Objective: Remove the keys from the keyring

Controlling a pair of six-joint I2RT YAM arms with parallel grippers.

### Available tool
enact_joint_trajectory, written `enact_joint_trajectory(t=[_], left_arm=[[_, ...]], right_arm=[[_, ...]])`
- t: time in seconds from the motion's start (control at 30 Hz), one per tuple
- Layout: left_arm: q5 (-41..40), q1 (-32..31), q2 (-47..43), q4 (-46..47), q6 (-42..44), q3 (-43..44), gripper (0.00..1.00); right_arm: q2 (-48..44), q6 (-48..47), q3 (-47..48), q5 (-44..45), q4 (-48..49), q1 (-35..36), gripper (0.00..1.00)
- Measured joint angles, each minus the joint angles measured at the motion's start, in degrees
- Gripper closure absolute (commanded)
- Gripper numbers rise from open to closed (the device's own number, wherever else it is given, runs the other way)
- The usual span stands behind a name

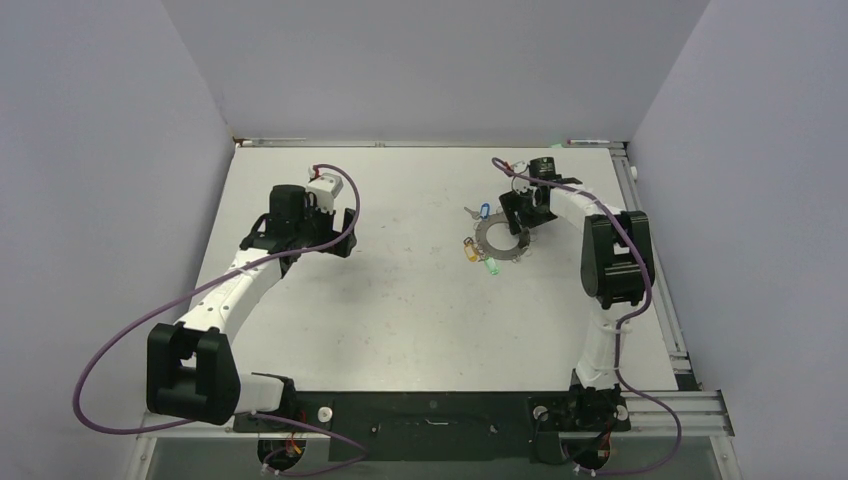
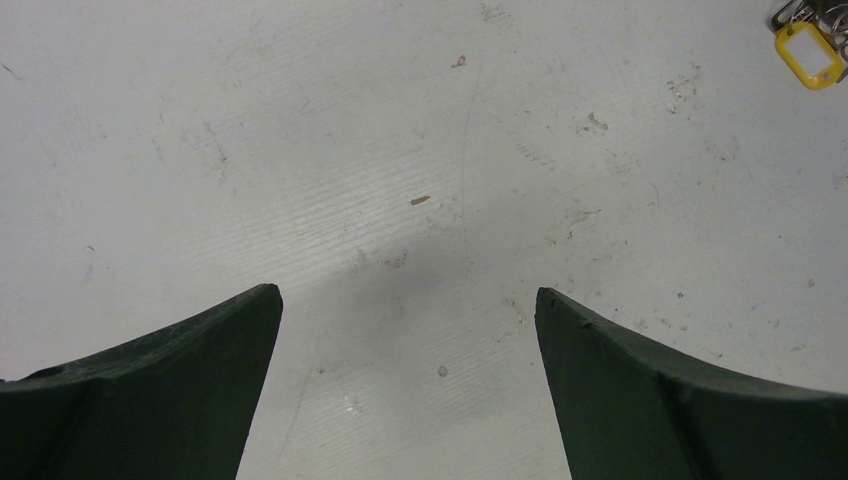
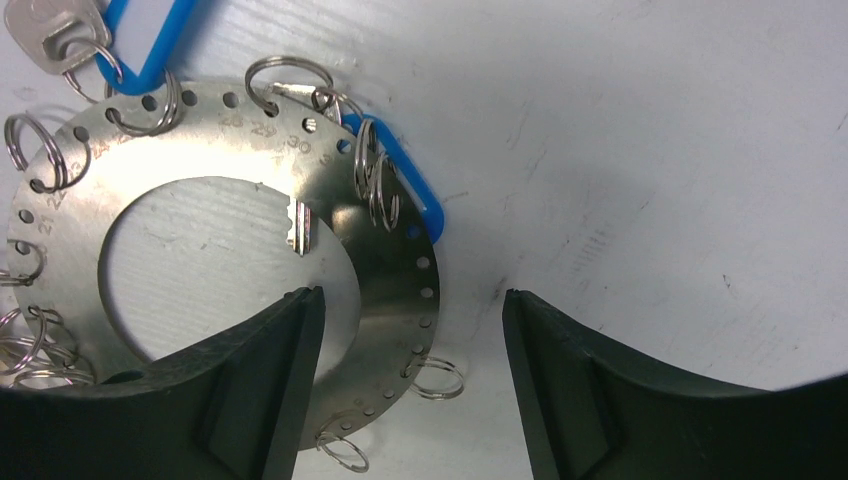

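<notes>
We see the keyring [image 3: 200,140], a flat disc stamped 28, 29, 30, on the desk's [image 1: 400,300] far right, a blue-tagged key [image 3: 45,35] attached. Right fingers [image 3: 250,380] straddle its rim, apart, unclamped; left fingers [image 2: 150,390] gape wide, empty.

Flat silver-grey metal keyring [image 1: 499,240] on white table [image 1: 400,330], right of centre toward far edge; blue key tag [image 1: 485,210], yellow key tag [image 1: 468,250], green key tag [image 1: 492,268] along its left rim. Right gripper [image 1: 522,215] over its far-right rim. Left gripper [image 1: 345,230] well apart.
</notes>
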Motion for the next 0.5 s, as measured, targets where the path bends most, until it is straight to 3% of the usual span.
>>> enact_joint_trajectory(t=[0.5], left_arm=[[-0.3,0.0,1.3,-0.5,-0.2,2.1,0.04]], right_arm=[[2.5,0.0,4.6,-0.5,-4.9,2.3,0.79]])
